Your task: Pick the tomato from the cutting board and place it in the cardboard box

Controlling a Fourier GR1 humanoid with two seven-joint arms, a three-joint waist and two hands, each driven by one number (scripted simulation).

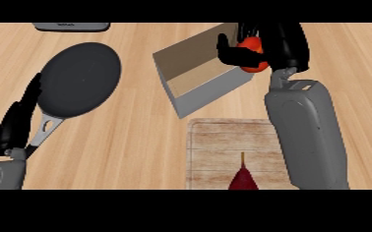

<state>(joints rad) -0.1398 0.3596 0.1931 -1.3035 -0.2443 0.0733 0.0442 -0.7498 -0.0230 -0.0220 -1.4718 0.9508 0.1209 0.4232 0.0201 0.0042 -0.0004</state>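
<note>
The right hand (251,49) is at about one o'clock in the head view, its black fingers curled round the tomato (253,54), which shows as an orange-red patch between fingers and thumb. The tomato is off the cutting board (218,152), which lies at about five o'clock on the counter (145,142), and it hangs over the right-hand edge of the cardboard box (200,76), which sits just above centre with its open side tilted toward eleven o'clock. Whether the tomato is fully above the box's opening or only over its near wall is hard to judge from this steep angle; it looks to be at the rim.

So the pick is done and the carry is near its end; the placing step is in hand. The next move probably calls for a small shift toward ten o'clock, so the tomato clears the grey wall, then a lowering and an opening of the fingers.

The left hand (18,123) rests at nine o'clock, fingers straight and holding nothing, beside the handle of a dark frying pan (78,78). A dark red vegetable (243,179) lies on the board's lower edge at six o'clock.
</note>
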